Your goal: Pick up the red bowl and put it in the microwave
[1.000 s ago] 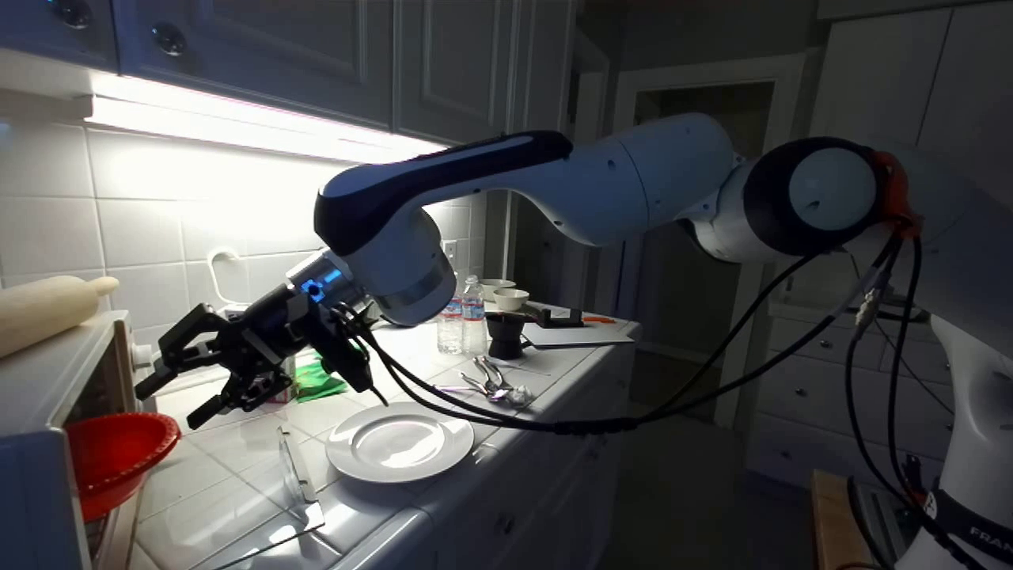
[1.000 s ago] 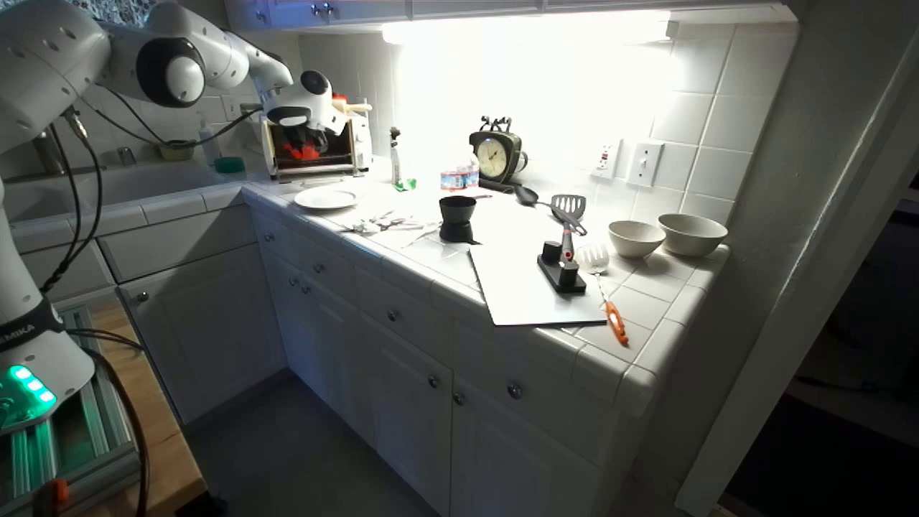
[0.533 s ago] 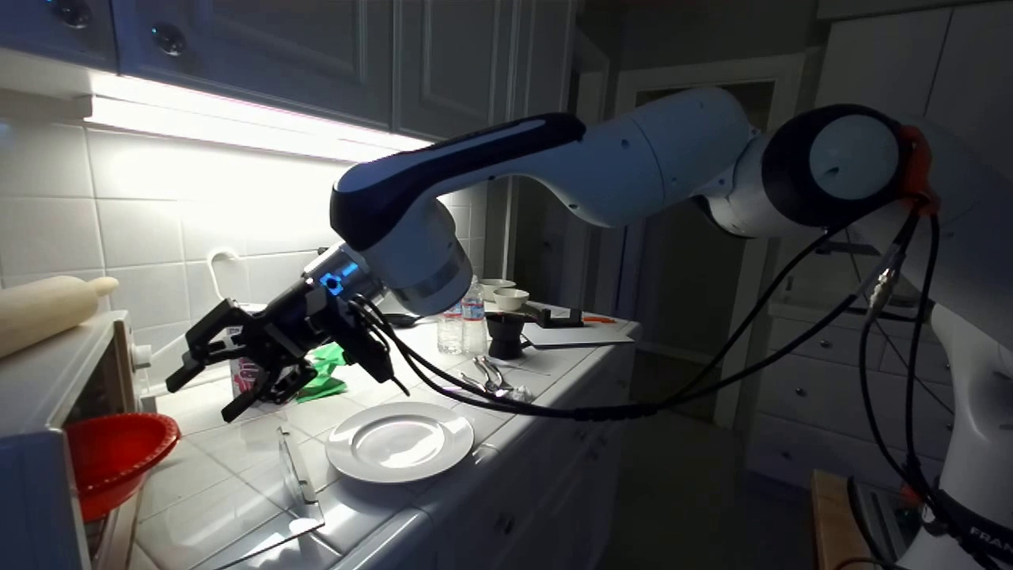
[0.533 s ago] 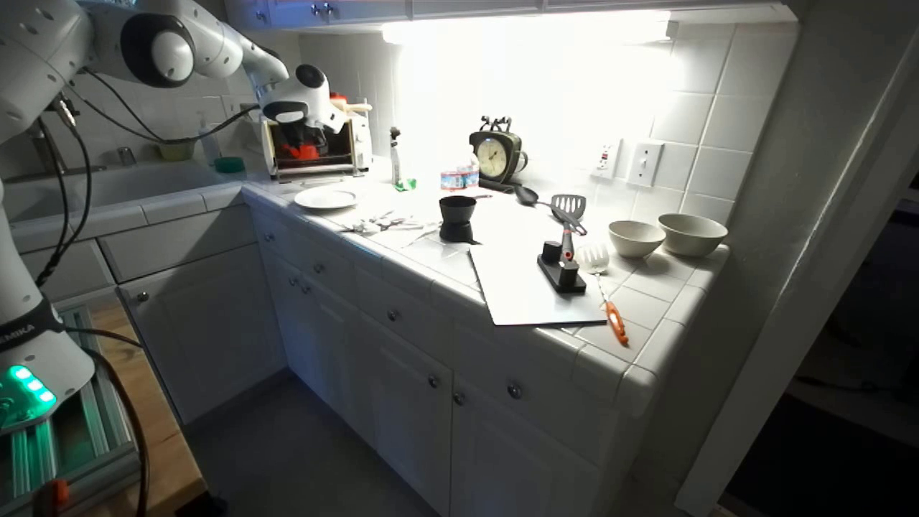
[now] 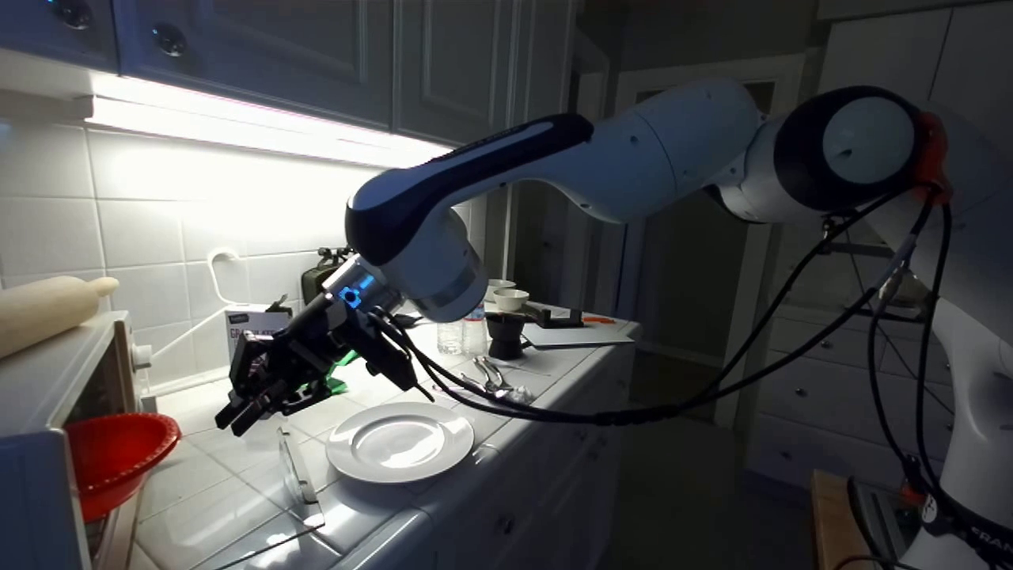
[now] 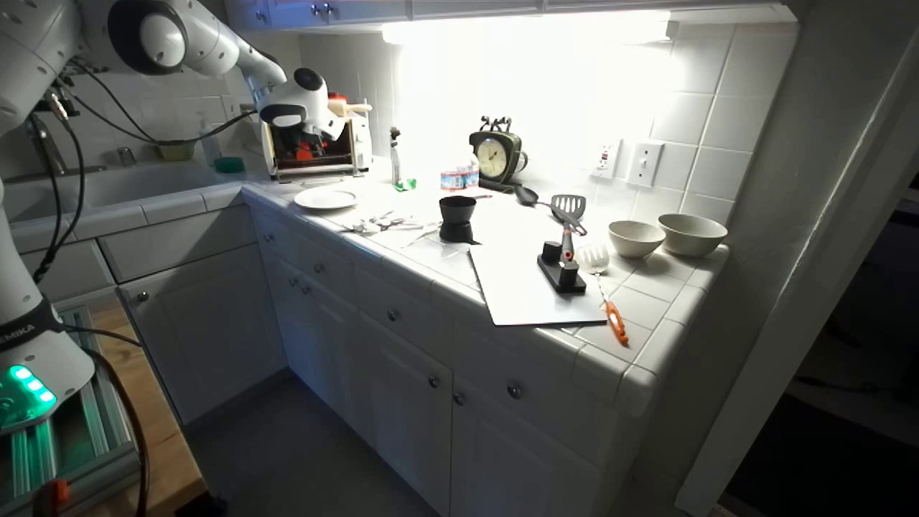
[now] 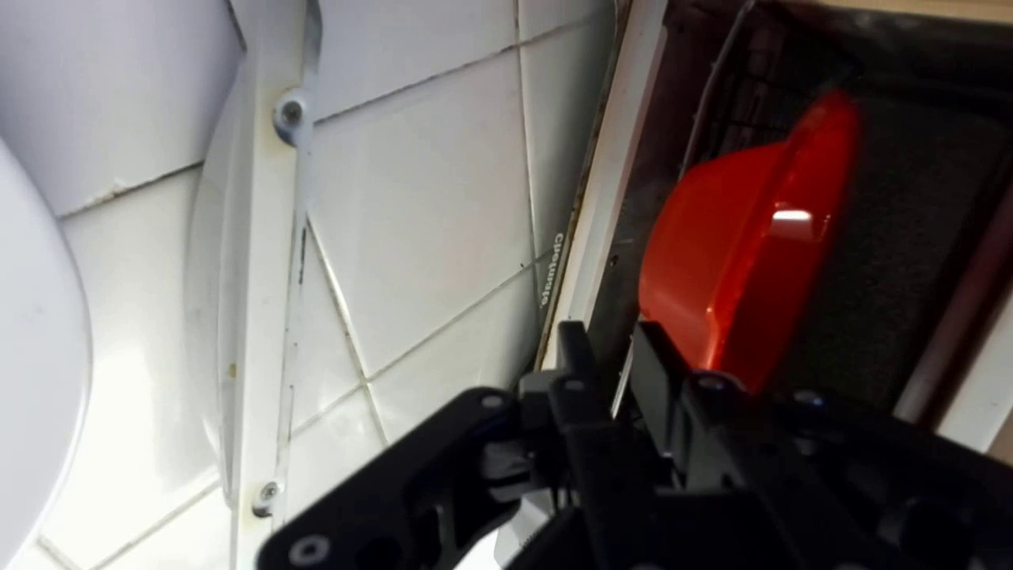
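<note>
I have the end effector [image 7: 614, 340] almost fully closed, only a slim slot between its tips, and in an exterior view I see a gap from them across to the rim of the red bowl [image 5: 119, 455]. The bowl sits inside the opening of the microwave [image 5: 36, 491], its rim looking slanted; whether it juts past the front edge I cannot tell. My wrist view gives me more than the outside cameras do: the bowl's outer wall up close, the pale sill [image 7: 607, 182] just beside it, and the lowered door [image 7: 265, 261] with two screws in its strip. In an exterior view only a scrap of red shows below the arm [image 6: 215, 54]. Nearby, the white plate [image 5: 380, 443] lies close to the front edge of the bench [image 6: 650, 301], a carton [image 5: 253, 326] stands behind the end effector, a rolling pin [image 5: 47, 313] rests on top of the microwave, and the cables [image 5: 609, 418] sag past the plate
</note>
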